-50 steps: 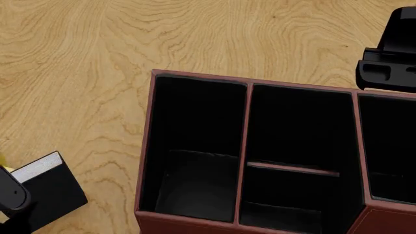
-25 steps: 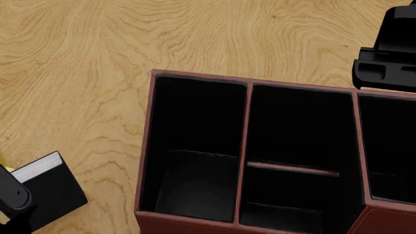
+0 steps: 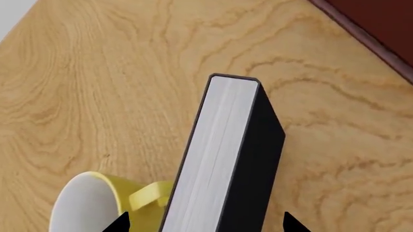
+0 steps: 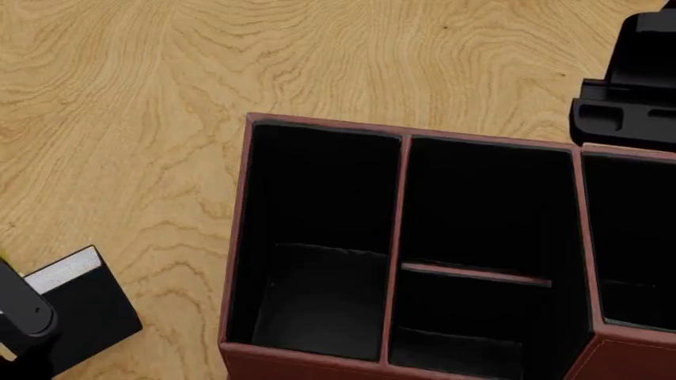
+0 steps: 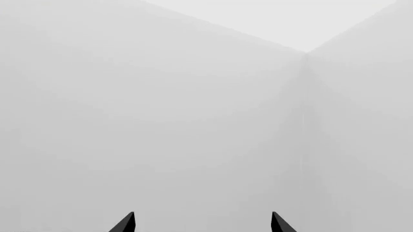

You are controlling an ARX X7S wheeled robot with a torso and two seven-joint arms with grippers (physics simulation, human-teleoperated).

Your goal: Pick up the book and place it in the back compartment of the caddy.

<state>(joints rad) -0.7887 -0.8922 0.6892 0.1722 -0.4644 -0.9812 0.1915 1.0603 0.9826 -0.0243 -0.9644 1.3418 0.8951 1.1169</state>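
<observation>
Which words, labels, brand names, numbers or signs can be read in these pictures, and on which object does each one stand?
There are none to read.
The book: plain black cover and pale page edges, no title visible.
The mug: plain white and yellow, no print visible.
The caddy: plain reddish-brown walls and black lining, no label.
The right wrist view shows only blank pale walls.

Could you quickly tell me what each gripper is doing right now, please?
Left gripper: fingertips astride the book; grip cannot be told.
Right gripper: open, empty.
</observation>
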